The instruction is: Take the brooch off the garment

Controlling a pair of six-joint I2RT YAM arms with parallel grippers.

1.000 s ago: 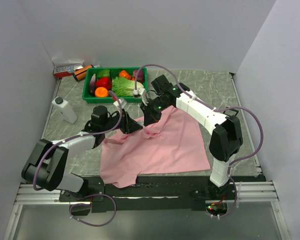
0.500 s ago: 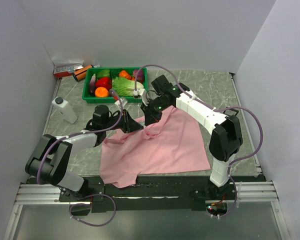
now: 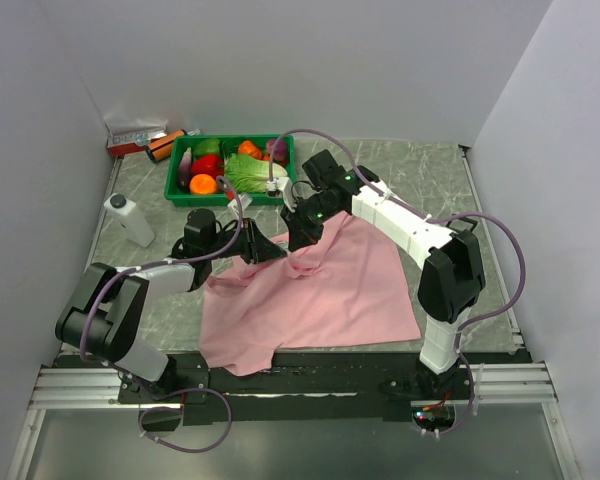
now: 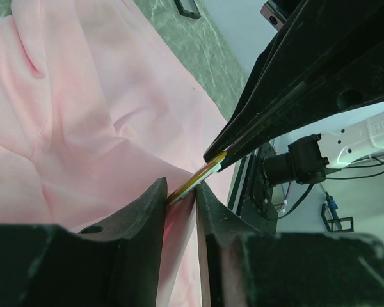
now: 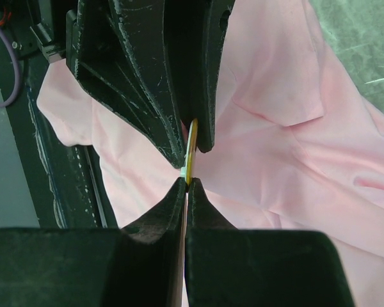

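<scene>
The pink garment point(image 3: 320, 290) lies spread on the table in front of the arms, its far left part lifted. The brooch point(image 5: 191, 150) is a thin yellow disc seen edge-on, also in the left wrist view point(image 4: 198, 179); it shows small and pale between the gripper tips in the top view. My right gripper point(image 5: 186, 182) is shut on the brooch's edge and shows in the top view point(image 3: 298, 238). My left gripper point(image 4: 181, 192) point(image 3: 270, 250) is part open, closing on a fold of the garment point(image 4: 83, 115) right beside the brooch, tip to tip with the right gripper.
A green bin point(image 3: 176, 170) of vegetables stands just behind the grippers. A white bottle point(image 3: 128, 218) lies at the left. A red-and-white box point(image 3: 135, 138) and an orange can point(image 3: 165, 145) sit in the back left corner. Grey walls close in both sides.
My left arm's elbow and forearm have shifted a little to the right. Both grippers stay together at the same spot on the garment.
</scene>
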